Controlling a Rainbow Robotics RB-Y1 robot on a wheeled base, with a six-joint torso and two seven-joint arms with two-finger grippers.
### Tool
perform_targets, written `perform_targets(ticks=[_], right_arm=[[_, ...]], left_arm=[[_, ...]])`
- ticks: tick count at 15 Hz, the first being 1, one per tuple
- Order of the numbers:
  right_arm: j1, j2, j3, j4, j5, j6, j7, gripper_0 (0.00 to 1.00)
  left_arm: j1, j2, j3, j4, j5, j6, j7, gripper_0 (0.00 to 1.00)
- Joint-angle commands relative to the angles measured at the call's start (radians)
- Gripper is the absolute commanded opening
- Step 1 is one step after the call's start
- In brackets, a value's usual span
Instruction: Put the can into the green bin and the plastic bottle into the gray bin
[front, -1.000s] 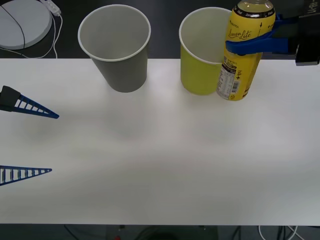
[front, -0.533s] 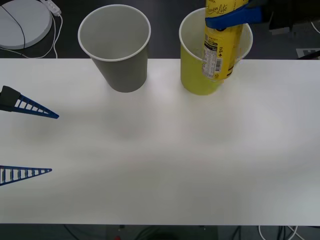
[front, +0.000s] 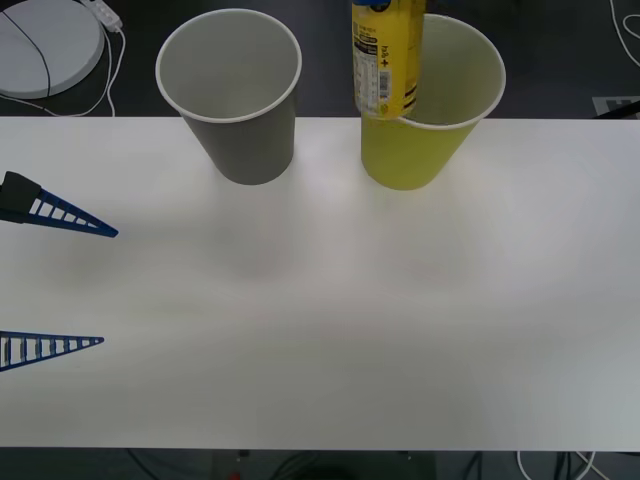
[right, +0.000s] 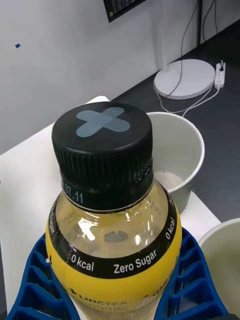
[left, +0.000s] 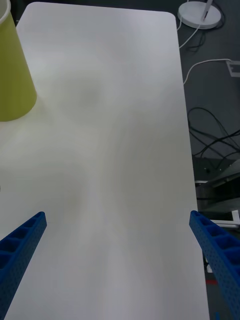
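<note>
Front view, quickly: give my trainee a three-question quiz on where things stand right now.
1. True or false: the right end effector is shut on the plastic bottle.
2. The bottle's lower end hangs at the rim of: A) the gray bin B) the green bin C) neither.
3. Fill in: the left end effector, at the table's left edge, is ____.
Key: 1 true; 2 B; 3 open.

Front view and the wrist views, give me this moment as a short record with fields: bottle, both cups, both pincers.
plastic bottle: held in the air, its lower end over the near-left rim of the green bin, black cap on
green bin: upright on the table
gray bin: upright, to the green bin's left
right pincer: shut on the bottle below its neck
left pincer: open, at the table's left edge, holding nothing
</note>
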Motion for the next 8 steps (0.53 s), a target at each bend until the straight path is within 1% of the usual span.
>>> perform_targets(ticks=[1, 4, 8], right_arm=[[-0.095, 0.056, 0.075, 0.085, 0.007, 0.000, 0.000, 0.00], [-0.177, 0.111, 0.128, 0.166, 0.032, 0.000, 0.000, 0.00], [-0.312, 0.185, 0.240, 0.291, 0.064, 0.000, 0.000, 0.00]], left_arm=[[0.000, 0.000, 0.000, 0.000, 0.000, 0.000, 0.000, 1.00], [0.000, 0.000, 0.000, 0.000, 0.000, 0.000, 0.000, 1.00], [0.000, 0.000, 0.000, 0.000, 0.000, 0.000, 0.000, 1.00]])
